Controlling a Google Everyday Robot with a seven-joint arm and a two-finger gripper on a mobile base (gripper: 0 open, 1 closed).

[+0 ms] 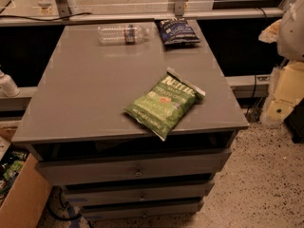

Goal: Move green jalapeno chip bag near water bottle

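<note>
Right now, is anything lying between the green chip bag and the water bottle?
Nothing visible does. The green jalapeno chip bag lies near the front edge, the water bottle at the back, bare table between. The dark blue chip bag sits right of the bottle, off that path. The gripper is in view at the right edge, off the table.

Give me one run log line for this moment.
green bag: flat near table front edge, apart from bottle | bottle: lying at far edge, blue bag beside it | gripper: in view at right edge, open | move: not yet done
</note>
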